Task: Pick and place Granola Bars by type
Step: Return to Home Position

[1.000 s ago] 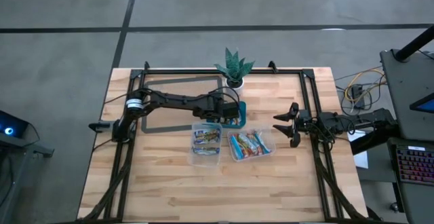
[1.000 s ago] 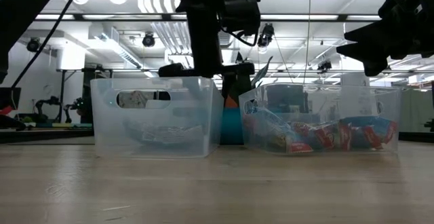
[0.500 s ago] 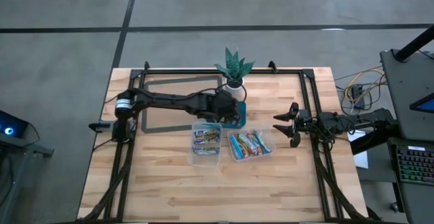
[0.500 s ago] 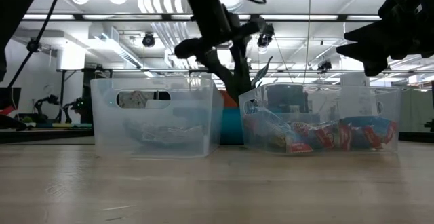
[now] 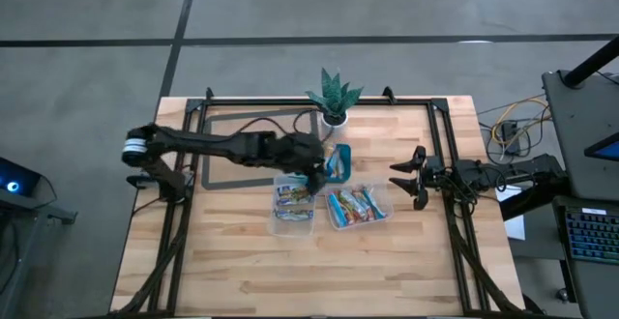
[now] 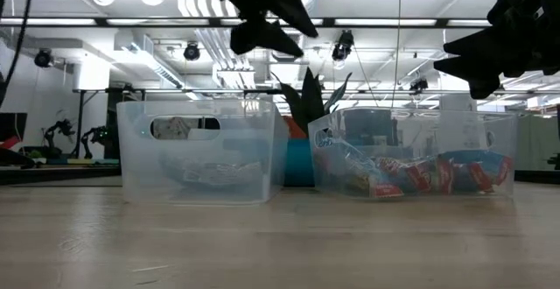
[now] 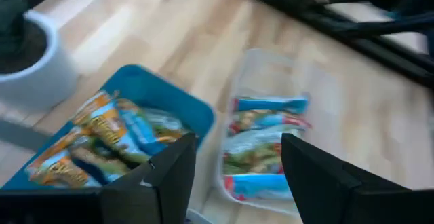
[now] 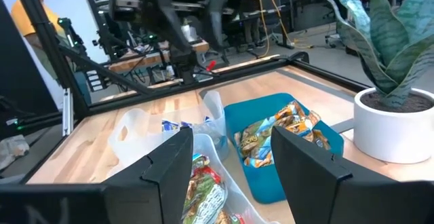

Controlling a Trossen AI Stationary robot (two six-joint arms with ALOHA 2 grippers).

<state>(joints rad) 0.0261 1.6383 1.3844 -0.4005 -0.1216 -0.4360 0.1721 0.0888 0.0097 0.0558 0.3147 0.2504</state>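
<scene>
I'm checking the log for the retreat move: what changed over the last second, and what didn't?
The left gripper rose from just above the blue bin, and its elbow swung back toward the table's left edge; fingers open, empty. Nothing was taken or let go. The right gripper, the left clear bin, the right clear bin, the granola bars and the plant stayed put.
</scene>
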